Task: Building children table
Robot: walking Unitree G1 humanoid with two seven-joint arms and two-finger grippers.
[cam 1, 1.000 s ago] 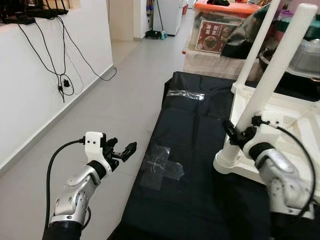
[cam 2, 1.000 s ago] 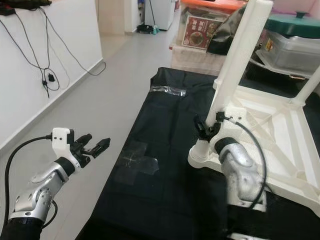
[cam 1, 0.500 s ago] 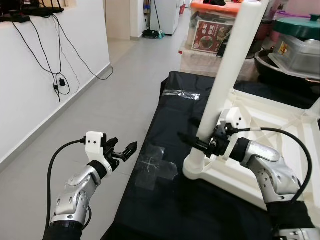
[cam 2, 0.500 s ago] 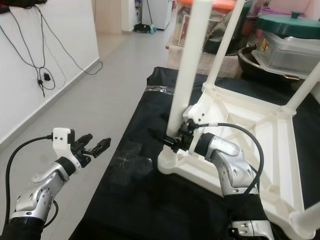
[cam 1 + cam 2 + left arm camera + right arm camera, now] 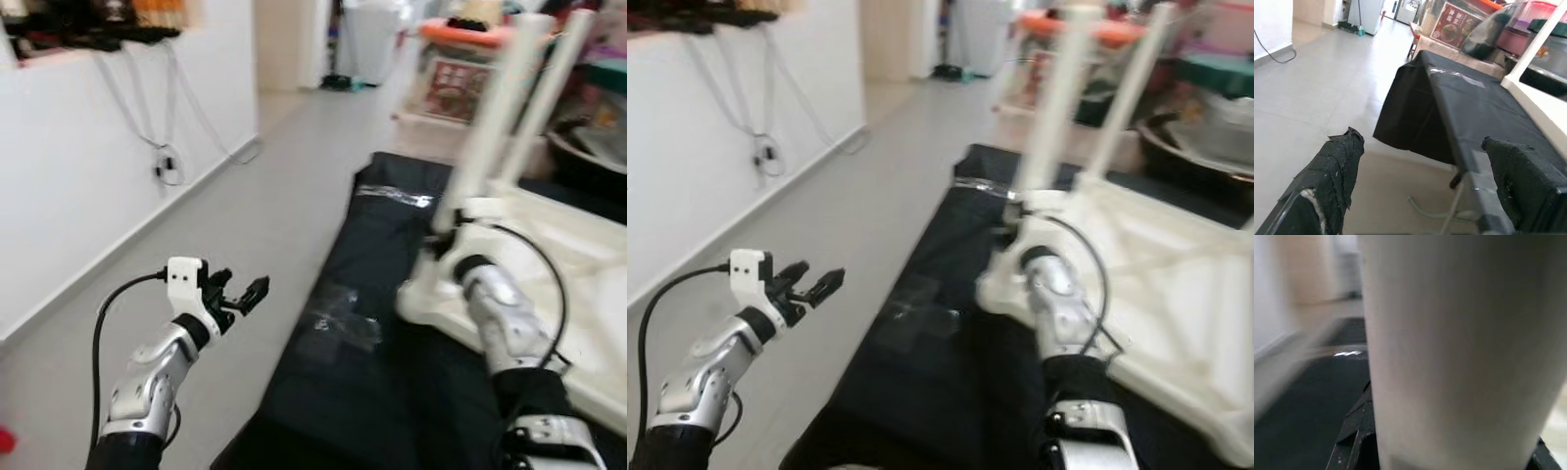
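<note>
Step in hand: seating a leg into the upturned white table (image 5: 549,245), which lies on the black cloth (image 5: 372,392), right of centre. Right gripper (image 5: 453,230) sits at the base of the near-left leg (image 5: 487,127), probably clamped round it (head views blurred; the wrist view has the leg between the fingers). Left gripper (image 5: 245,294) hovers open and empty over the floor (image 5: 245,196), left. At least three legs standing. Next: press or twist the leg home, then let go

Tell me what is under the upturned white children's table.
The white table lies legs-up on a black cloth that covers a long surface; clear tape is stuck on the cloth beside it. The right gripper is at a leg's base. The cloth hides what lies beneath.
</note>
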